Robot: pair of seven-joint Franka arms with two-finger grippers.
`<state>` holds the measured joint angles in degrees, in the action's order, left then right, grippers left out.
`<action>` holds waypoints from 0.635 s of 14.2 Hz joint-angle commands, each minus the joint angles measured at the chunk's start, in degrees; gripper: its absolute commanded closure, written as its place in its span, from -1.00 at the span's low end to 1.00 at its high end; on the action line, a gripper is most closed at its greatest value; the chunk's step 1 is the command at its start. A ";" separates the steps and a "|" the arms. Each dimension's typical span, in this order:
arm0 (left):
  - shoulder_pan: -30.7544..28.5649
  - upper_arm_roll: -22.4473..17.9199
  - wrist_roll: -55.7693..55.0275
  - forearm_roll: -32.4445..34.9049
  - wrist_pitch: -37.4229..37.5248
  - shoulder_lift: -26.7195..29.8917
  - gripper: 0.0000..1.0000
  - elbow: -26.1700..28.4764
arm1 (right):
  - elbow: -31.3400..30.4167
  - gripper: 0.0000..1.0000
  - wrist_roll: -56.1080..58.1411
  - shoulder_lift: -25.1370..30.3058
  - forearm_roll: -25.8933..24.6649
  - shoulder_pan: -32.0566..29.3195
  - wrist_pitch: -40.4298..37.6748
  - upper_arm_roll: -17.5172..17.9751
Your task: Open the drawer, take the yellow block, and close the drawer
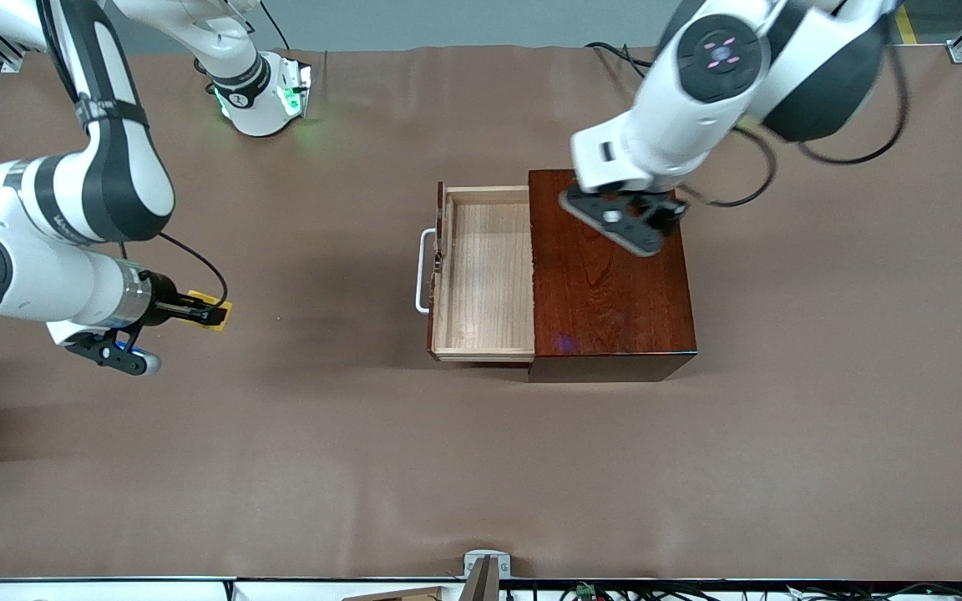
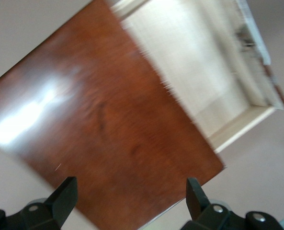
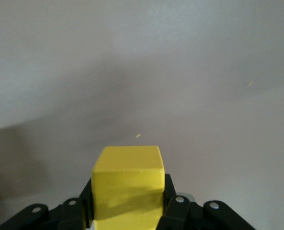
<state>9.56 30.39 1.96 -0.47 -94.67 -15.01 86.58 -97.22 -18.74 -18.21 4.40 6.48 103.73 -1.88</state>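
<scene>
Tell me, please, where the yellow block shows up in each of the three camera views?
Front view: the yellow block is clamped in the right gripper over bare table at the right arm's end.
Left wrist view: not in it; only the wooden box and open drawer.
Right wrist view: held between the fingers.
Shared landmark: the brown table.

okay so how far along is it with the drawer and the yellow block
Done: the drawer stands pulled out of the wooden box and looks empty. In hand: the right claw is shut on the yellow block, over the table toward the right arm's end. Left: closing the drawer. The left claw is open over the box top.
</scene>
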 commanded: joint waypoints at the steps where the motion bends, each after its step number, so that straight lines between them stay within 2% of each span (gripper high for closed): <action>1: 8.85 1.08 3.31 4.58 -5.23 -4.32 -1.00 -4.93 | -4.72 1.00 5.79 0.28 -4.47 -1.20 6.27 1.09; 4: 15.11 0.99 11.19 5.57 -13.85 -9.84 -1.00 -7.20 | -9.91 1.00 13.44 0.10 -4.84 -3.66 15.25 1.09; 7: 19.87 0.29 20.96 6.89 -20.97 -18.63 -1.00 -13.53 | -10.71 1.00 17.76 -2.44 -4.84 -5.69 20.26 1.09; 9: 22.50 -0.68 27.01 6.98 -26.68 -22.68 -1.00 -14.33 | -10.71 1.00 22.67 -4.72 -4.84 -7.70 24.04 1.18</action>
<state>29.60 30.45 22.98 4.99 -118.21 -31.46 77.51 -107.85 -0.27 -21.36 0.19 1.37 124.86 -1.84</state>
